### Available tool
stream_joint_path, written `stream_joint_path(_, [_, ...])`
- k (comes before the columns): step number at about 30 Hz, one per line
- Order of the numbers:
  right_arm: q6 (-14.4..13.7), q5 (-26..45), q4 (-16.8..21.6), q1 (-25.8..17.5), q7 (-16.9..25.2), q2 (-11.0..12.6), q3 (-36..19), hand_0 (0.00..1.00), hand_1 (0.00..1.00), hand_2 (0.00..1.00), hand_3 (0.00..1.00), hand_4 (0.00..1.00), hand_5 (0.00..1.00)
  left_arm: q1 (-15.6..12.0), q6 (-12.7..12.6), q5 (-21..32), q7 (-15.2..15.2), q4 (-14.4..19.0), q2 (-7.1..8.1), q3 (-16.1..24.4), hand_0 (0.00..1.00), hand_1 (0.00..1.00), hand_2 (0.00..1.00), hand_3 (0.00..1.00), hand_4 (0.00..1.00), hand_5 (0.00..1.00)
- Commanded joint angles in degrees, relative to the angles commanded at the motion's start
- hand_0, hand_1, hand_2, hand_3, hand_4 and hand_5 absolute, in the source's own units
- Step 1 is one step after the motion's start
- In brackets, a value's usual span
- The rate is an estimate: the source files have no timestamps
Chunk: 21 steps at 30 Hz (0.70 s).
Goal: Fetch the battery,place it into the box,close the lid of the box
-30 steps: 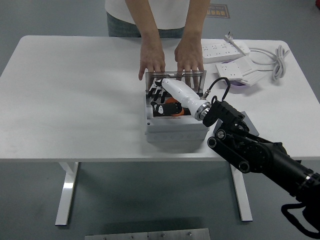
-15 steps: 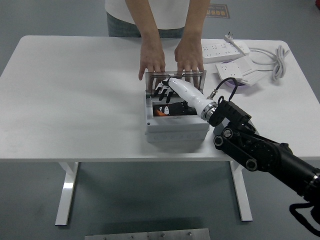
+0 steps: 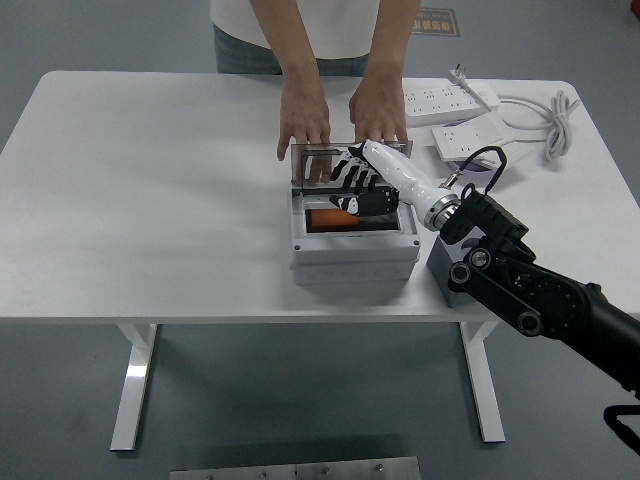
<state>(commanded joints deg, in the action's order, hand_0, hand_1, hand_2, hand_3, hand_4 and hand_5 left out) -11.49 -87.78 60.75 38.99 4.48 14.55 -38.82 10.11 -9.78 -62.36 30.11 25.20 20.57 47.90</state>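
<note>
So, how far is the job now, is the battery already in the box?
Done, it seems: the orange battery lies inside the grey box. In hand: the right robot hand has its fingers spread at the upright clear lid, holding nothing. A person's hands rest behind the lid. Left: the lid is open and must be closed.

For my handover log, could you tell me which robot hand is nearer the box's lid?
Right. The right hand reaches over the open box, its fingers up against the raised lid. The left hand is out of view.
</note>
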Motion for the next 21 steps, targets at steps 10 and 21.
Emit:
stream_joint_path(10, [-0.2, -1.8, 5.0, -0.6, -5.1, 2.2, -1.9, 0.044, 0.236, 0.340, 0.412, 0.669, 0.135, -0.6, -0.3, 0.2, 0.1, 0.1, -0.01, 0.1, 0.632, 0.698, 0.573, 0.541, 0.500, 0.002])
stream_joint_path(21, [0.4, -3.3, 8.5, 1.5, -6.2, 4.0, -8.2, 0.009, 0.193, 0.285, 0.331, 0.567, 0.076, -0.9, 0.0, 0.4, 0.3, 0.1, -0.15, 0.0, 0.632, 0.698, 0.573, 0.541, 0.500, 0.002])
